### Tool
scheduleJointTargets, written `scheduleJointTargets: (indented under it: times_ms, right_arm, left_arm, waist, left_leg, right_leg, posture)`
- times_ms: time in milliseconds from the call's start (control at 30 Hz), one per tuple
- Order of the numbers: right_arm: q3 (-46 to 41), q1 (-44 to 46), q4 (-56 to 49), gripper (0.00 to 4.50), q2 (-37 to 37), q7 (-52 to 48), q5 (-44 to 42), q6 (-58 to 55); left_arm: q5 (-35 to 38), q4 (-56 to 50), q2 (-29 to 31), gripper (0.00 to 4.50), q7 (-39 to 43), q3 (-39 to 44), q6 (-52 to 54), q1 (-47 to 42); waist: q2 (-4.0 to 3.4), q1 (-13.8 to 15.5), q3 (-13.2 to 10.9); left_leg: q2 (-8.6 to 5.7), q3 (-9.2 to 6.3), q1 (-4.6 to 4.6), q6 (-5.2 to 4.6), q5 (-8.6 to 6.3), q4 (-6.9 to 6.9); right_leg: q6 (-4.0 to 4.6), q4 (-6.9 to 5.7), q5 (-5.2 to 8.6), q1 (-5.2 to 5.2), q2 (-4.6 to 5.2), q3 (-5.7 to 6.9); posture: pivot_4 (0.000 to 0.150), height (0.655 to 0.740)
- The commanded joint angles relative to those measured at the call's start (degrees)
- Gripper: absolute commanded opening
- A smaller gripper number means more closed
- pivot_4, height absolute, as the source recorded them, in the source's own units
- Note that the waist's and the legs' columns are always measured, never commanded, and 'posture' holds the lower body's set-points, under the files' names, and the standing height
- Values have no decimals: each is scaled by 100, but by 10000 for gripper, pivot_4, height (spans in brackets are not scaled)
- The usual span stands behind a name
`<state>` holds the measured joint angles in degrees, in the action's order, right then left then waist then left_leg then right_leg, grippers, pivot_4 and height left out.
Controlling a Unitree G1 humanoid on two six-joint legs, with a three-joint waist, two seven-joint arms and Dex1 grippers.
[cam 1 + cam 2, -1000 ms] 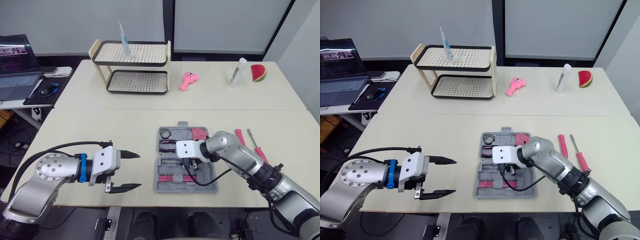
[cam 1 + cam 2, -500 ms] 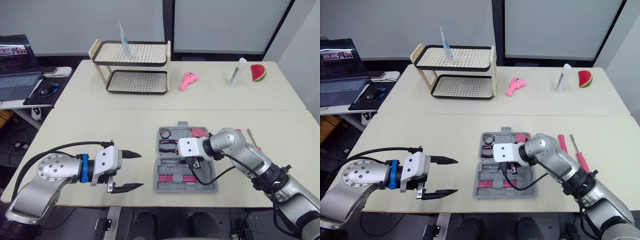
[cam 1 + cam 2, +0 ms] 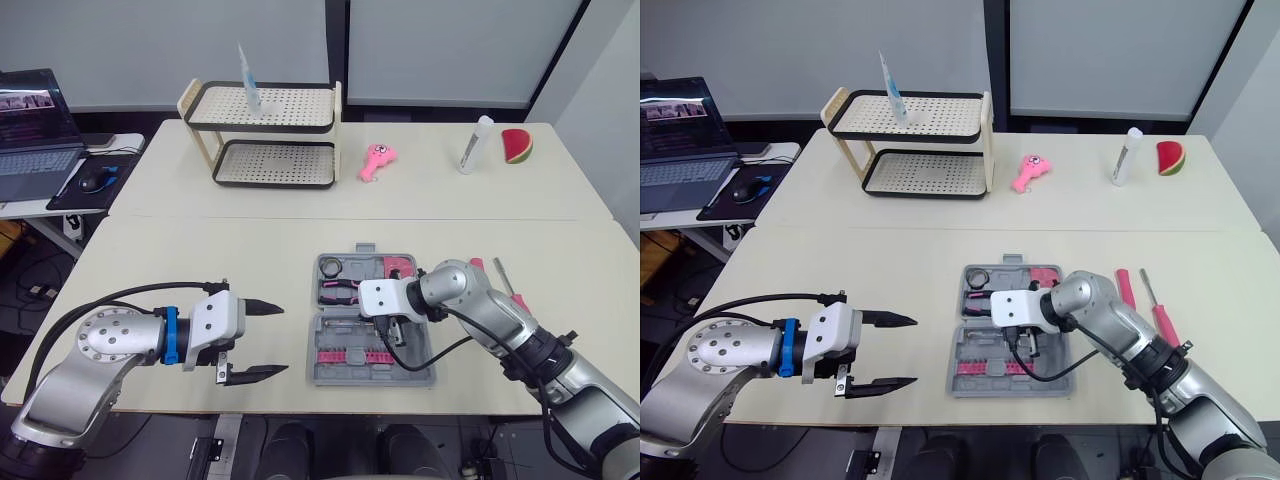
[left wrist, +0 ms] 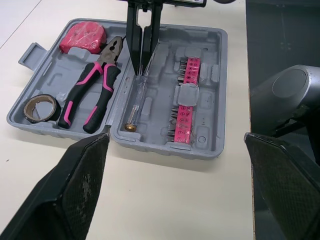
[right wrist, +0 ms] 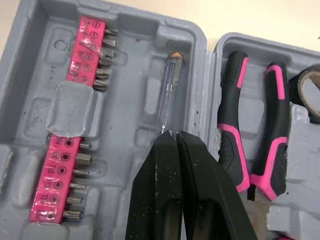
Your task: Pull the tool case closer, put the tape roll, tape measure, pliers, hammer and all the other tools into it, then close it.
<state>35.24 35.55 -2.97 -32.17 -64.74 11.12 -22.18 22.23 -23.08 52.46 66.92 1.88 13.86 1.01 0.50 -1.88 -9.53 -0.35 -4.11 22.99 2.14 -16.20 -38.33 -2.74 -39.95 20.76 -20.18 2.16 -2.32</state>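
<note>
The grey tool case (image 3: 424,374) lies open near the table's front edge. In it are a tape roll (image 4: 40,106), pink-handled pliers (image 4: 95,95), a pink tape measure (image 4: 82,43), pink bit strips (image 5: 75,125) and a clear-handled screwdriver (image 5: 169,87). My right gripper (image 5: 175,135) hangs over the case with its fingers pressed together on the screwdriver's blade, and the handle rests in a slot. My left gripper (image 3: 282,340) is open, left of the case, holding nothing. Two pink-handled tools (image 3: 480,272) (image 3: 514,292) lie on the table right of the case.
A two-tier rack (image 3: 265,135) stands at the back left. A pink toy (image 3: 377,160), a white bottle (image 3: 476,143) and a watermelon slice (image 3: 516,145) sit along the far table. A laptop (image 3: 35,130) is on a side table at far left.
My right gripper has closed over the case. The left gripper has edged a little toward the case and stays open.
</note>
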Motion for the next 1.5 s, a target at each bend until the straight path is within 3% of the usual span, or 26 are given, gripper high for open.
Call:
scheduleJointTargets:
  times_ms: [33,733,1000,1200,1300,1500]
  right_arm:
    - [65,9,37,186,100,19,114,100]
    - [28,-21,534,186,241,46,377,270]
    - [-597,-125,-382,186,240,-277,-471,190]
    - [-1699,-450,-1447,186,-218,-259,-1324,-419]
    - [-2688,-984,-1684,186,-513,370,-1407,-155]
    - [-4707,-2462,-1606,186,-1159,686,-1875,210]
  left_arm:
    - [33,-203,-22,45000,-8,-54,5,-35]
    - [29,-200,-47,45000,-40,24,17,99]
    - [269,-169,-105,45000,-166,330,184,268]
    - [603,-18,-295,45000,-536,943,469,558]
    - [594,204,-454,45000,-715,1263,390,736]
    - [348,899,-822,45000,-969,1614,-144,895]
  waist:
    - [0,-1,0]
    - [2,2,2]
    - [1,-1,1]
    - [1,17,1]
    - [4,40,2]
    - [5,44,2]
  left_leg:
    - [0,0,0,0,0,0]
    - [-1,0,-5,1,0,-1]
    - [0,0,-3,0,0,1]
    - [2,-6,-3,0,0,0]
    - [0,-7,-4,0,0,-1]
    - [-1,-2,-4,0,0,2]
  right_leg:
    - [0,0,0,0,0,0]
    - [0,0,0,5,-1,1]
    - [0,0,0,2,0,0]
    - [0,0,0,7,6,3]
    - [0,4,0,12,11,4]
    - [0,8,0,16,11,1]
  posture:
    - [1500,7290]
    - [1500,7290]
    - [1500,7290]
    - [1500,7290]
    - [1500,7290]
    - [1500,7290]
